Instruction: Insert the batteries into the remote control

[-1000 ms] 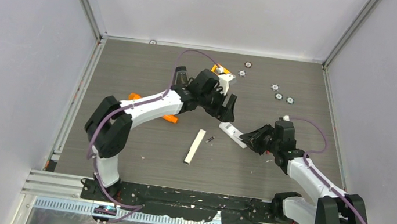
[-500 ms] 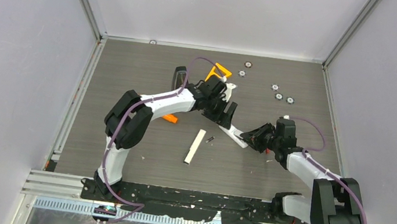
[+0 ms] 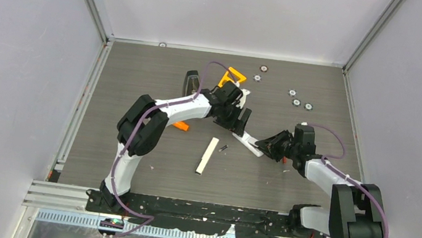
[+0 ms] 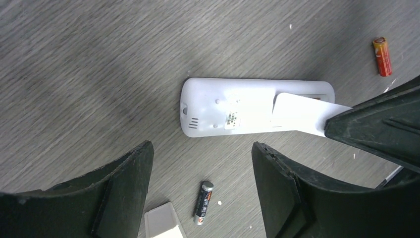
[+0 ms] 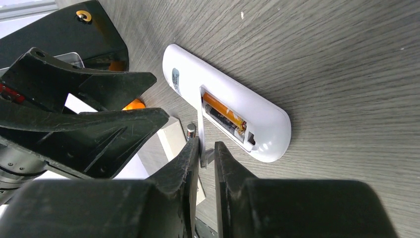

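Lab: white-walled, aluminium-framed enclosure (image 3: 230, 9)

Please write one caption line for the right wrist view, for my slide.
Right gripper pinches the thin cover of the white remote; its open compartment holds two batteries.

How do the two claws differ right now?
The left gripper is open; the right gripper is nearly shut. The left holds nothing, hovering over the remote; the right pinches the remote's thin white cover. Both are black.
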You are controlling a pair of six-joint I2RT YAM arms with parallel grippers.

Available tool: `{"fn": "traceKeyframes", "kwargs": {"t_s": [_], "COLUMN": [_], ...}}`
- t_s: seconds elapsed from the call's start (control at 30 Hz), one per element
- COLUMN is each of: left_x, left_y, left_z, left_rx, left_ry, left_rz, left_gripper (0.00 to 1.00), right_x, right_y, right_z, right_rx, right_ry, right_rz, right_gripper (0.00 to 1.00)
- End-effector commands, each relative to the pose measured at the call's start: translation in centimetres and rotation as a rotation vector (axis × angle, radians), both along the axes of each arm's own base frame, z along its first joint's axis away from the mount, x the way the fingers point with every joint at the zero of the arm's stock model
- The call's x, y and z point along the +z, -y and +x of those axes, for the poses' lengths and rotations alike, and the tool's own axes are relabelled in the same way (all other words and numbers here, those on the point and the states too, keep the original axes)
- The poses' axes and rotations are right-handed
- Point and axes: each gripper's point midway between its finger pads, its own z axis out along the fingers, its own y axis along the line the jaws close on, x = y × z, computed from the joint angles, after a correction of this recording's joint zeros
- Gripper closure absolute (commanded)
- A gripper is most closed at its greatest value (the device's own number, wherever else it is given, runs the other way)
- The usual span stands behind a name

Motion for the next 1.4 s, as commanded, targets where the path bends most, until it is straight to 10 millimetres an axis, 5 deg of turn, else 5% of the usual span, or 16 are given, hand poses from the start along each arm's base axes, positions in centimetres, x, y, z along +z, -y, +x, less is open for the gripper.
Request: {"fn": "traceKeyframes", "kwargs": {"t_s": [0.0,0.4,0.67,1.13,1.37], "left_x": [1.1,0.8,0.0,-0.4,-0.4], "left_y": [0.5,0.9,1.2,1.3,1.4], "left_z": [1.3,2.2,2.1,2.2,2.3], "left_rx": [0.045,0.098,0.096,0.094,0.092], "left_ry": [0.036,0.022,0.002,-0.006,-0.004], "left_rz": [-0.011,-0.044,-0.045,-0.036,-0.034], "left_gripper": [0.26,0.26,0.26,0.26,0.26], "right_x": [-0.9,-2.4,-2.5,-2.1,-0.5], "right_y": [0.5,0.9,0.7,1.4,1.4], "right_z": [-0.3,-1.6,-1.9,-1.5,-0.6], "right_rx": [0.007,0.035,0.049,0.026,0.020], "right_ry": [-0.051,-0.137,-0.147,-0.177,-0.146], "right_rz": [-0.049,-0.094,-0.091,-0.137,-0.133], "right_gripper": [0.87,0.83,0.92,0.59,0.52]}}
